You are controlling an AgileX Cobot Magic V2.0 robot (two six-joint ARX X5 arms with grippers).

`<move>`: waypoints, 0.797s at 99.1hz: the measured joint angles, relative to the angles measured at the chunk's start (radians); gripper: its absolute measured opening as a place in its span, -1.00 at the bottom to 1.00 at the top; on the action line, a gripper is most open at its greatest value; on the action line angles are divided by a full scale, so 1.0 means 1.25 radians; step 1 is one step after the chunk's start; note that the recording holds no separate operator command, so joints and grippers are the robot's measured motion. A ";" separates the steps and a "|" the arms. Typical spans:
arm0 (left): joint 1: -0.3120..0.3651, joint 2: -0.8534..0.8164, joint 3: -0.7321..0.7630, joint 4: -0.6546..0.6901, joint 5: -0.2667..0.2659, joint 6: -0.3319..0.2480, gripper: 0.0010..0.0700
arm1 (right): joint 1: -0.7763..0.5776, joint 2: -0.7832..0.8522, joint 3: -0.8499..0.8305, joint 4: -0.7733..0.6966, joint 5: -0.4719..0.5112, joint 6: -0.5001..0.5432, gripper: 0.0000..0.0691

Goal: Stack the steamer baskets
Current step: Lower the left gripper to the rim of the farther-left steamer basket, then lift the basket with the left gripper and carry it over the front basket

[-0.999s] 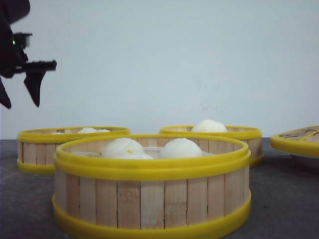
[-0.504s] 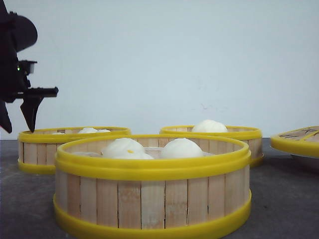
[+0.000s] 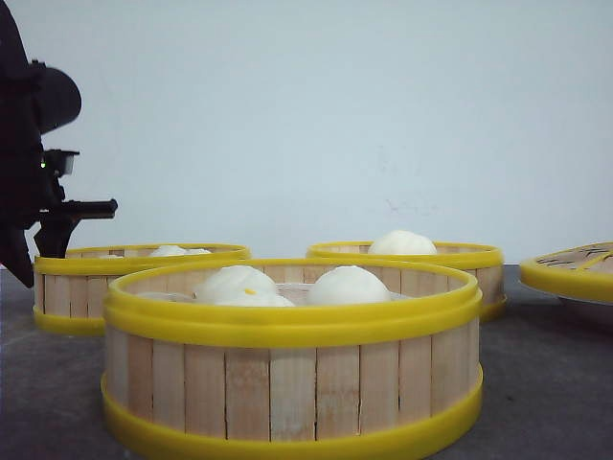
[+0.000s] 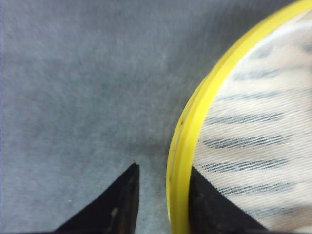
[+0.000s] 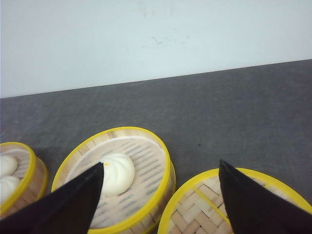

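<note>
Three steamer baskets with bamboo slat walls and yellow rims hold white buns: the near one (image 3: 287, 383), the back-left one (image 3: 134, 287) and the back-right one (image 3: 421, 261). My left gripper (image 3: 38, 251) hangs open at the back-left basket's left edge. In the left wrist view its fingers straddle the yellow rim (image 4: 195, 126), one fingertip (image 4: 124, 200) outside over the table, the other (image 4: 212, 209) inside over the mesh liner. My right gripper (image 5: 162, 164) is open in the air above a one-bun basket (image 5: 146, 151) and does not show in the front view.
A flat yellow-rimmed slatted lid (image 3: 575, 268) lies at the right edge, also seen under my right gripper as the herringbone lid (image 5: 204, 209). Another basket with buns (image 5: 22, 168) shows beside the one-bun basket. The table (image 3: 546, 383) is dark grey, with a white wall behind.
My left gripper has come down from above to the rim of the back-left basket. The baskets and the lid have not moved.
</note>
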 joint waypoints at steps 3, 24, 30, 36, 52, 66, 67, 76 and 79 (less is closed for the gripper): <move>0.000 0.000 0.000 0.001 0.003 0.000 -0.68 | 0.000 0.000 0.000 0.000 0.000 0.000 0.35; -0.002 0.000 0.000 0.002 0.023 -0.002 -0.95 | 0.000 0.000 0.000 0.000 0.000 0.000 0.35; -0.002 0.000 0.000 0.003 0.026 -0.002 -0.96 | 0.000 0.000 0.000 0.000 0.000 0.000 0.35; -0.001 0.000 0.000 0.002 0.036 -0.002 -0.96 | 0.000 0.000 0.000 0.000 0.000 0.000 0.35; 0.011 -0.014 -0.001 -0.009 0.075 -0.014 -0.96 | 0.000 0.000 0.000 0.000 0.000 0.000 0.35; 0.034 -0.104 -0.008 -0.025 0.125 -0.012 -0.96 | 0.000 0.000 0.000 0.000 0.000 0.000 0.35; 0.037 -0.114 -0.008 -0.027 0.128 -0.012 -0.96 | 0.000 0.000 0.000 0.000 0.000 0.000 0.35; 0.054 -0.201 -0.008 -0.027 0.172 -0.014 -0.96 | 0.000 0.000 0.000 0.000 0.000 0.000 0.35; 0.059 -0.233 -0.006 -0.030 0.183 -0.015 -0.96 | 0.000 0.000 0.000 0.000 0.000 0.000 0.35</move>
